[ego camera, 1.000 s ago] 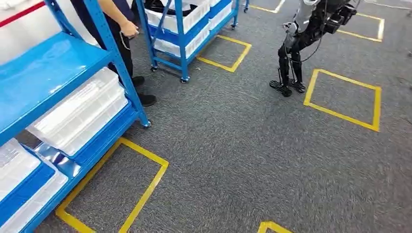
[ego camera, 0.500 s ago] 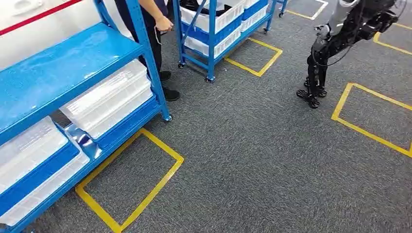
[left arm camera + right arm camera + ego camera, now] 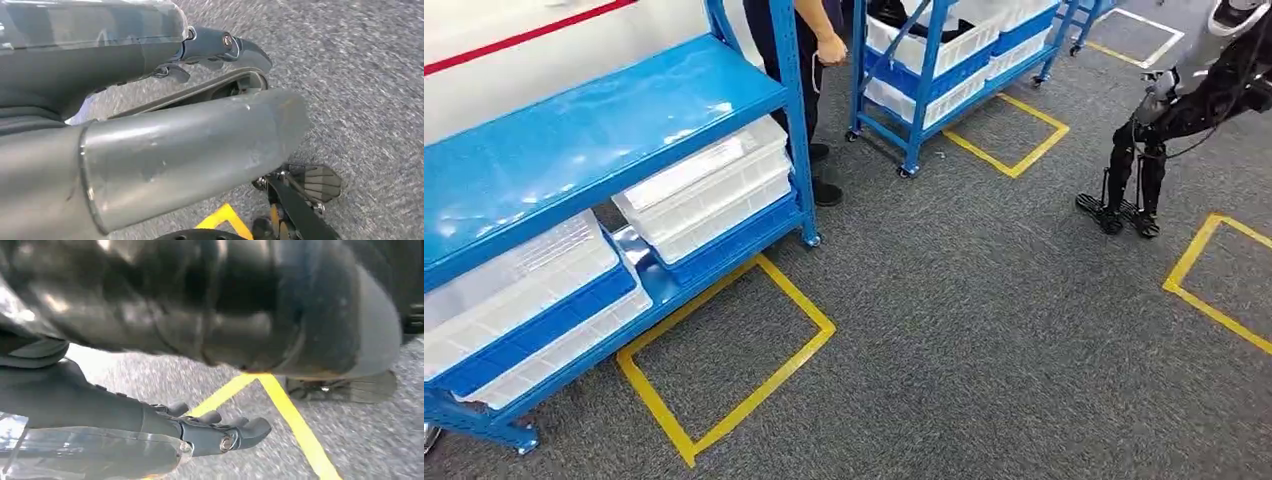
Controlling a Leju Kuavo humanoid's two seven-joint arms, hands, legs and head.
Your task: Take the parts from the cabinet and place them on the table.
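Blue metal shelving cabinet [image 3: 614, 110] at the left of the head view, standing on grey carpet [image 3: 984, 330]. Glossy blue upper shelf; on the lower shelf, two stacks of clear plastic part bins [image 3: 709, 200] with blue trays between, one stack near the cabinet's right post, the other [image 3: 524, 300] further left. Contents of the bins too blurred to tell. Yellow tape rectangle [image 3: 724, 360] on the carpet just in front of the cabinet. Behind the right post, a person in dark trousers and black shoes [image 3: 809, 90], one hand hanging by the hip. Further back, a second blue wheeled rack [image 3: 944, 60] loaded with white bins, beside another yellow tape square. At the far right, a second humanoid robot [image 3: 1164, 110], dark legs on the carpet, silver upper body cut off by the edge.

Left wrist view: left hand [image 3: 215, 47] seen from behind, dark fingers [image 3: 170, 72] stretched out nearly straight, nothing between them, above blurred carpet. Grey cover across most of the frame.

Right wrist view: right hand [image 3: 210, 432] with dark fingers [image 3: 250, 427] lying side by side and lightly bent, empty, over carpet crossed by a yellow tape line [image 3: 290, 420].
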